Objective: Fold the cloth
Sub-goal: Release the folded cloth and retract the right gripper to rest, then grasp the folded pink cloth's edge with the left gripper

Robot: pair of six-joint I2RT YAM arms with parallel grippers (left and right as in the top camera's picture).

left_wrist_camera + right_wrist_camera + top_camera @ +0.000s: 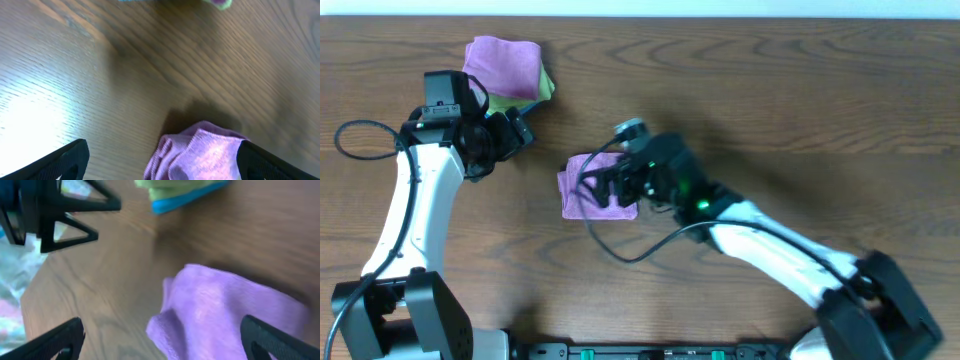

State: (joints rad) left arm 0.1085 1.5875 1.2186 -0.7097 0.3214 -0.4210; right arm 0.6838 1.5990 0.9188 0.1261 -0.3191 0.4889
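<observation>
Cloth [576, 195] in question was the small purple one, lying roughly mid-tabletop [770, 90], a little left of center from overhead. It looked kinda rumpled, with a soft ridge along one side in the right wrist view, not laid out flat.

The right gripper [603, 188] was right on top of it, covering the cloth's right half from above. From its own camera the jaws were wide apart, with the black fingers [55, 340] down in both bottom corners and the purple fabric sitting between them. I honestly couldn't tell if either tip was touching it.

The left gripper [520, 130] sat up and to the left, apart from that cloth and just below a stack of cloths [505, 65] near the far left edge, purple on top with yellow-green peeking out underneath. Its jaws were spread wide too, nothing pinched. Its wrist view showed a bunch of purple fabric [200, 155] low between the tips, and I couldn't say which cloth that was. The right wrist view was pretty blurry.
</observation>
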